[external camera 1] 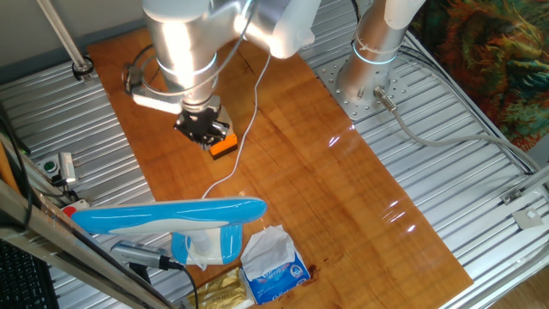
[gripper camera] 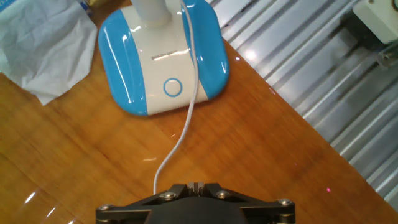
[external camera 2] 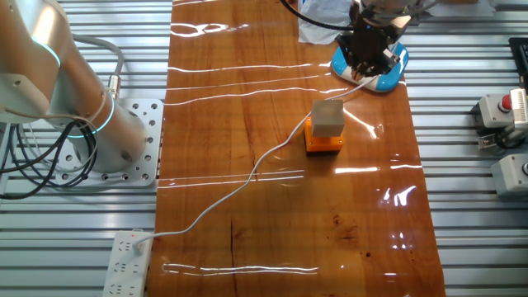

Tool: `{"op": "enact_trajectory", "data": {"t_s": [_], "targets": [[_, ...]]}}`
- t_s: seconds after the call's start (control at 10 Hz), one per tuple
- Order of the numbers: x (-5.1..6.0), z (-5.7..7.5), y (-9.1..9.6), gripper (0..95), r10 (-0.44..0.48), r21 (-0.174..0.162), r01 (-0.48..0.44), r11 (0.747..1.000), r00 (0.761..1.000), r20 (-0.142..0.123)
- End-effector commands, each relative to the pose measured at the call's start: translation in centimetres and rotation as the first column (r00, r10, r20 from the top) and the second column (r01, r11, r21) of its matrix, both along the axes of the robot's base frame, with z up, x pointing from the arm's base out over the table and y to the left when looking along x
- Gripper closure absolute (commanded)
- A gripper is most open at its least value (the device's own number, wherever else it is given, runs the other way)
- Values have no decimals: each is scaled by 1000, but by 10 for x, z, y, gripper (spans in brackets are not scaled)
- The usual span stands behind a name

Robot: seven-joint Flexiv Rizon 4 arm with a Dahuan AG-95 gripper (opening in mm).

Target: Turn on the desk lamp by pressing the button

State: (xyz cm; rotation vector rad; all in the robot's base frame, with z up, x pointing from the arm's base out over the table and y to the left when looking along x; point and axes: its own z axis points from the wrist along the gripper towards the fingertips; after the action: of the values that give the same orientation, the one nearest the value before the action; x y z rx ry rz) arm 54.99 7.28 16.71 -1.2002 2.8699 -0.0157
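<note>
The desk lamp stands at the near end of the wooden table, with a long blue-white head and a stubby body. In the hand view its blue-white base lies just ahead of me, with a ring-shaped button on its white middle strip. Its thin white cord runs from the base toward my hand. My gripper hangs above the table short of the base, with the fingertips together and nothing held. It also shows in both fixed views, in one of them over the lamp base.
An orange block with a grey cube on top sits mid-table beside the cord. A blue-and-white tissue packet and a loose tissue lie next to the lamp. A power strip and the arm's mount sit on metal slats.
</note>
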Motion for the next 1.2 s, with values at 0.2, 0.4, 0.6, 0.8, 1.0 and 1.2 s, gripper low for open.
{"op": "enact_trajectory", "data": {"t_s": [0.2,0.4,0.6,0.8,1.0,1.2], "targets": [[5,7,0,950,-541,21,541,841,841,6],[7,8,0,950,-613,28,612,790,790,8],[7,8,0,950,-633,42,632,774,774,14],[7,9,0,950,-650,46,648,760,760,15],[7,9,0,950,-649,50,647,761,761,14],[6,9,1,950,-638,52,636,770,770,10]]}}
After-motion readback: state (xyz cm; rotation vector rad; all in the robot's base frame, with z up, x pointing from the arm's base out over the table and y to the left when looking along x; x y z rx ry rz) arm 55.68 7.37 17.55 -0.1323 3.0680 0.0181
